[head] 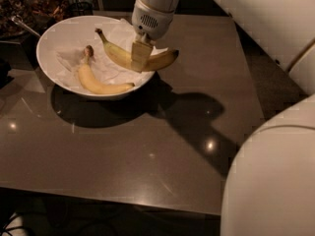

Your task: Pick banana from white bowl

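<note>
The white bowl [54,36] stands at the far left of the brown table, lined with crumpled white paper. One banana lies in it; another is held up over it. The banana [119,54] is the thicker, deeper-yellow one with a long dark stem pointing up-left and a dark tip over the bowl's right rim. My gripper [140,57] reaches down from above and is shut on the middle of this banana, its near finger covering part of it. A slimmer, paler banana [96,81] with a brown stub lies in the front of the bowl, apart from the gripper.
The brown table [147,151] runs toward the camera and to the right. Dark clutter [29,4] and a metal utensil [22,26] sit behind the bowl at the far left. My white arm body [275,181] fills the right side.
</note>
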{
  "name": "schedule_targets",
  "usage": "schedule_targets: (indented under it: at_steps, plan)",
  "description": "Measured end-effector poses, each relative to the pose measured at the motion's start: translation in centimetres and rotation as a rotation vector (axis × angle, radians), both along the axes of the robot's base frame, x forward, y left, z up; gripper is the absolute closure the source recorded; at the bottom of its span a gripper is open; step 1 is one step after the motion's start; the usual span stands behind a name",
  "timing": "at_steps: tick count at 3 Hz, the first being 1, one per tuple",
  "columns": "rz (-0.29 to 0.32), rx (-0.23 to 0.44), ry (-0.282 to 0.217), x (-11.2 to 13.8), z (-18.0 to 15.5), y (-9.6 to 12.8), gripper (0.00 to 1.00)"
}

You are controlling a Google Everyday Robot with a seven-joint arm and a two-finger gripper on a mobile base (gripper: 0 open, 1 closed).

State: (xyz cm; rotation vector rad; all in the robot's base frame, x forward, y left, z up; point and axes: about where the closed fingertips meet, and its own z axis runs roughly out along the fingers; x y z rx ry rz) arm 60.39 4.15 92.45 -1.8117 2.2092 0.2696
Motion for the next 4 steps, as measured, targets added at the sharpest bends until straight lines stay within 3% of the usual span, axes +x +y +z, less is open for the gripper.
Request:
schedule_targets:
  at_steps: [2,4]
  plan:
    - [-0.05,0.052,-0.027,-4.5,2.3,-3.9,1.0]
    - [-0.159,0.104,-0.024,-10.1,2.4,-7.3,1.0]
